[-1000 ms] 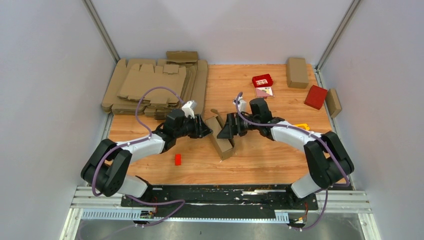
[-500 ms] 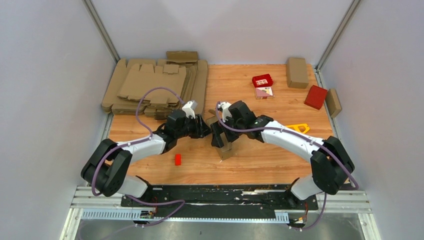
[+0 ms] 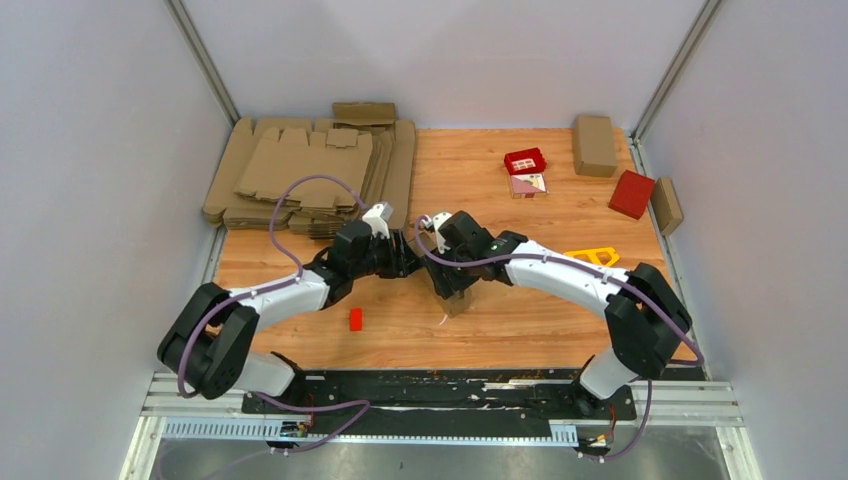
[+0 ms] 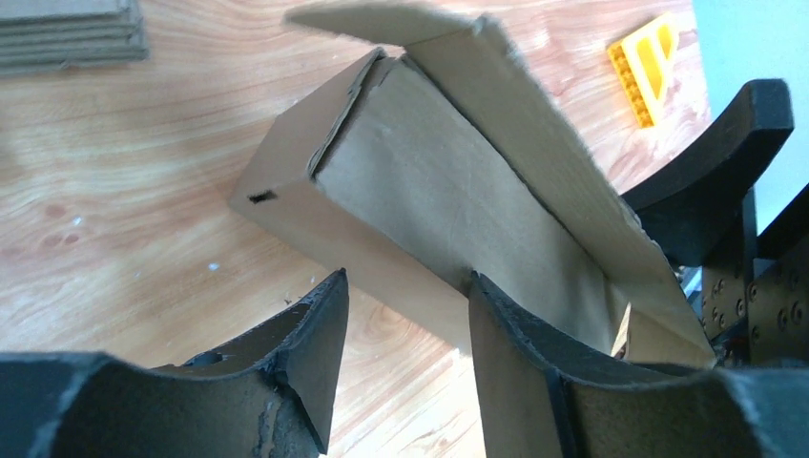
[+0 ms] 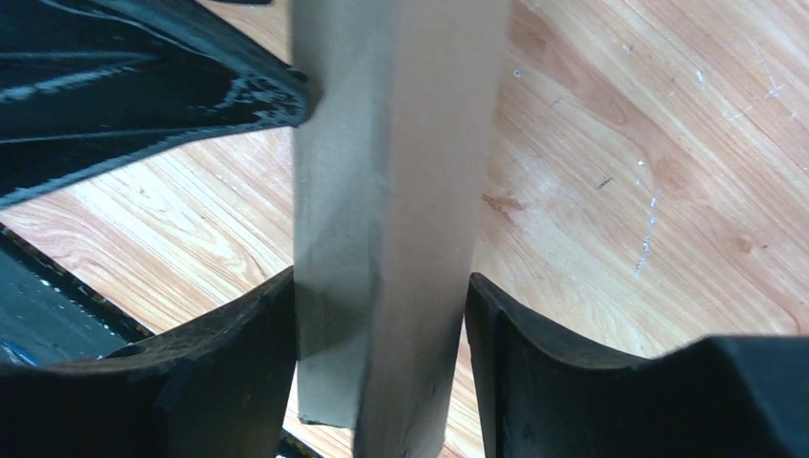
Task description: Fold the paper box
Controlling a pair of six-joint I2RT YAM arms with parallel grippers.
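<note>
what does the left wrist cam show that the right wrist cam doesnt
Only the left wrist view shows the paper box end-on, with its raised long flap and a small slot in the closed end, plus the yellow triangular frame and a stack of flat cardboard. Only the right wrist view shows the right gripper with its fingers pressed against both sides of the box. Both show the box on the wooden table.

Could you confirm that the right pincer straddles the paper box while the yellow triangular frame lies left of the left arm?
Not quite: the top external view shows the yellow triangular frame behind the right arm. The right pincer does straddle the paper box.
</note>
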